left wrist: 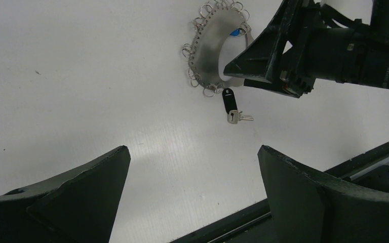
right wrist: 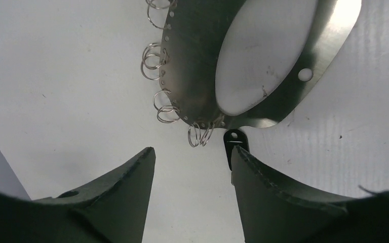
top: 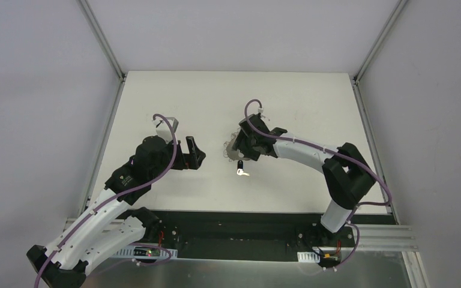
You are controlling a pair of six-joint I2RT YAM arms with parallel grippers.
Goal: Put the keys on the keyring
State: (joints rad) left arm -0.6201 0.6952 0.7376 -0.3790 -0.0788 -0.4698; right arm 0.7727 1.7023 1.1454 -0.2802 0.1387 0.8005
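The white surface (top: 174, 102) is carrying the keyring (left wrist: 207, 48) near its centre, the black-headed key (left wrist: 229, 103) lying just beside it at 5 o'clock. The right end effector (right wrist: 192, 157) is hovering over the keyring, fingers apart, gripping nothing. The left end effector (left wrist: 193, 152) is sitting at 9 o'clock, spread wide, empty.

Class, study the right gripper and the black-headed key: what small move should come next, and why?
Probably shift the open right gripper sideways to centre on the black-headed silver key, then lower. Its head is partly hidden behind one finger, not in the gap, just beside the flat grey metal keyring.
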